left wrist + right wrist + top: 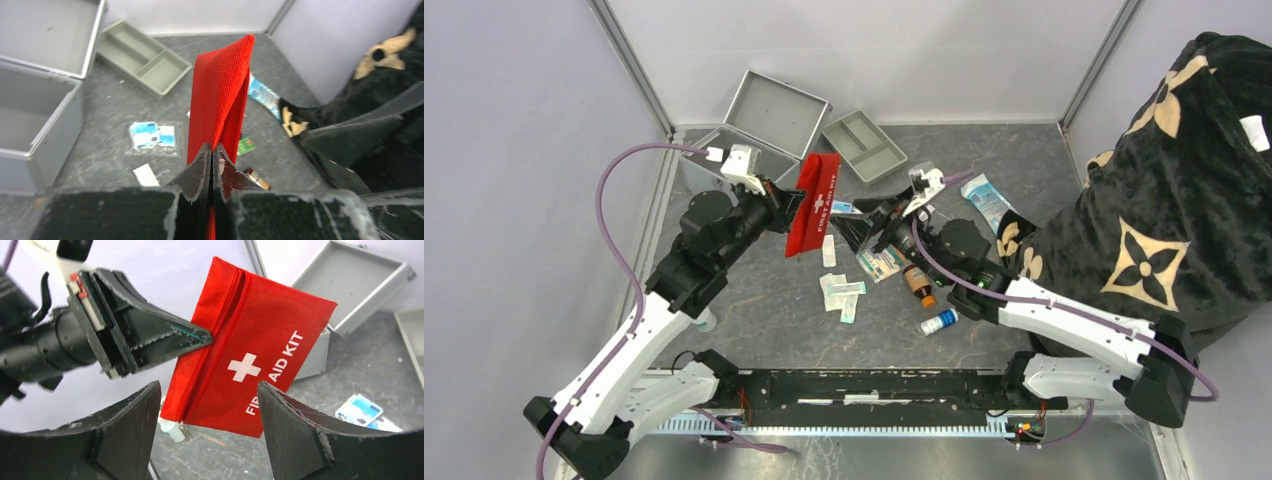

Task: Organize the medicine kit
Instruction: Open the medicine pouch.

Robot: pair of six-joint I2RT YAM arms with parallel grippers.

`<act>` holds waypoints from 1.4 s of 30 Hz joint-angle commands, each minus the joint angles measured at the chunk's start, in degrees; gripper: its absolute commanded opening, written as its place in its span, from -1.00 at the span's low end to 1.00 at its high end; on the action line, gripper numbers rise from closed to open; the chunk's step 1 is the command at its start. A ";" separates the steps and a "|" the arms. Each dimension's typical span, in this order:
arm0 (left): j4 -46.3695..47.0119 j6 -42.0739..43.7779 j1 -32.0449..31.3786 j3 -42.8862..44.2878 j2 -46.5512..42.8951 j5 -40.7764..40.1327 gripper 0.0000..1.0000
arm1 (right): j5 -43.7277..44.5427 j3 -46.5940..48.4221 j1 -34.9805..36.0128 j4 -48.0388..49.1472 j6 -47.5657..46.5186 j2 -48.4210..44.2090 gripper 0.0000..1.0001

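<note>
Pinching the zipper edge of the red first-aid pouch (812, 205) in my left pincer (796, 200), jaws clamped tight on the fabric, I hold it aloft just left of centre in the overhead frame. The medicine kit (769, 120) sits open, lid raised, in the upper left of that frame, just behind the pincer and apart from it. My right pincer (207, 387) gapes wide before the pouch's white cross, gripping nothing.

The left pincer (792, 200) and red pouch (816, 215) hide part of the medicine kit's (774, 112) open base.
</note>
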 commanded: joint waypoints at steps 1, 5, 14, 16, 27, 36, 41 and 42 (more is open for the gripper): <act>-5.45 -1.89 -0.23 4.84 3.02 -8.47 -0.95 | 14.44 7.93 1.59 -6.24 10.50 4.73 0.51; -6.02 -2.52 -0.29 4.22 3.46 -8.96 -0.96 | 17.84 13.87 1.84 -12.96 13.81 9.47 0.48; -5.94 -2.59 -0.41 2.90 3.40 -7.96 -0.96 | 19.31 18.29 1.81 -16.14 16.08 16.10 0.28; -6.02 -2.00 -0.41 2.90 3.75 -7.51 -0.96 | 17.78 19.09 1.83 -15.90 16.07 17.12 0.28; -6.48 0.54 -0.57 3.06 6.44 -3.94 -0.95 | 14.75 20.61 1.82 -15.50 15.88 20.75 0.29; -6.70 1.12 -0.76 3.08 6.60 -3.61 -0.95 | 18.65 20.40 1.71 -17.65 15.66 22.39 0.04; -6.73 1.93 -0.82 2.74 6.08 -3.06 -0.95 | 19.53 21.26 1.76 -18.67 15.83 24.24 -0.02; -6.80 2.18 -0.77 2.65 5.97 -2.93 -0.95 | 19.64 21.37 1.78 -18.74 15.94 24.43 -0.03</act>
